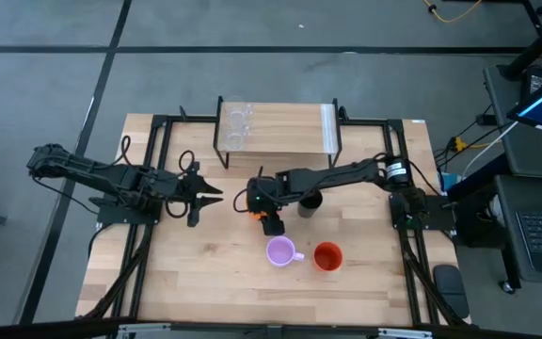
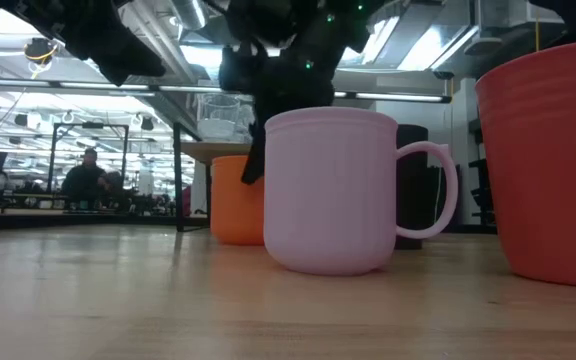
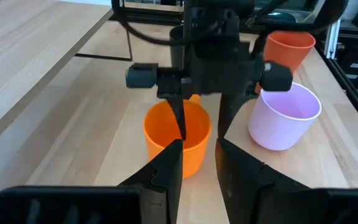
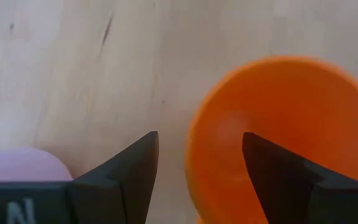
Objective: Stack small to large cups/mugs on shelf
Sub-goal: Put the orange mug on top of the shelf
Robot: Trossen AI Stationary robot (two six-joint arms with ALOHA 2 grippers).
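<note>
An orange handled mug (image 3: 174, 138) stands upright on the table in front of the shelf (image 1: 290, 121). My right gripper (image 4: 197, 155) hangs over it, pointing down and open. One finger (image 3: 179, 118) is inside the mug and the other (image 3: 225, 118) is outside, with the mug's wall (image 4: 194, 143) between them. My left gripper (image 3: 197, 162) is open and empty, just left of the mug, pointing at it. A lilac mug (image 1: 280, 251) and a red-orange cup (image 1: 327, 256) stand nearer the front. A black cup (image 1: 309, 201) stands under the right arm. Several clear glass cups (image 1: 237, 128) stand on the shelf's left end.
The shelf stands at the table's far middle, with its board bare to the right of the glass cups. The lilac mug (image 3: 284, 115) stands close beside the orange mug. Black frame rails (image 1: 149, 235) run along both table sides. People sit in the room beyond (image 2: 88, 180).
</note>
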